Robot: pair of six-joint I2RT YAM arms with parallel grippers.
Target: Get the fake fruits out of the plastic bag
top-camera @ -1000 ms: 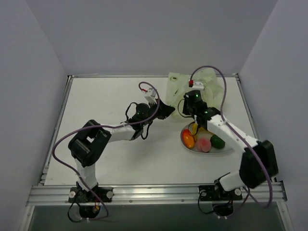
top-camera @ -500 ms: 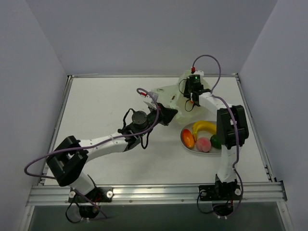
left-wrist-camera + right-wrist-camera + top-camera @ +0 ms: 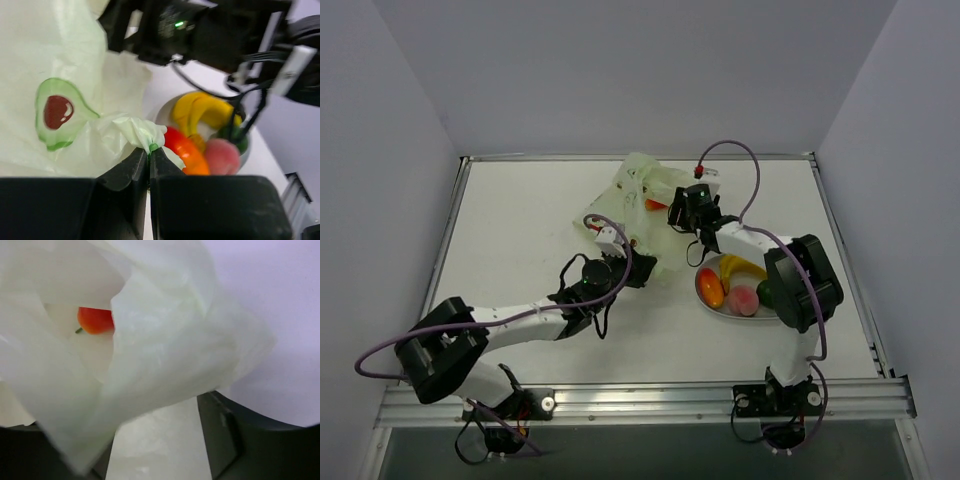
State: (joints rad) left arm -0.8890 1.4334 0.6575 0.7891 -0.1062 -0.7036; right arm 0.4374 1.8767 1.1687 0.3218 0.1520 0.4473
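Note:
The pale yellow-green plastic bag (image 3: 642,186) with avocado prints lies at the back middle. My left gripper (image 3: 640,270) is shut on a twisted fold of its near edge; the left wrist view shows the pinched fold (image 3: 141,134) between the closed fingertips of my left gripper (image 3: 149,150). My right gripper (image 3: 679,214) is at the bag's right side, its fingers apart, with bag film (image 3: 150,365) draped over them. A red fruit (image 3: 95,320) lies inside the bag and shows through it in the top view (image 3: 655,204). The banana (image 3: 744,267), orange-red oval (image 3: 710,287) and pink peach (image 3: 744,299) lie on the plate.
The oval grey plate (image 3: 718,309) sits right of centre, just right of my left gripper; a green fruit (image 3: 240,143) lies on it behind the right arm's cable. Grey walls enclose the table on three sides. The right arm reaches over the plate.
The bag has been dragged left and toward the near side by my left gripper. My right gripper has moved left and down at the bag's right side.

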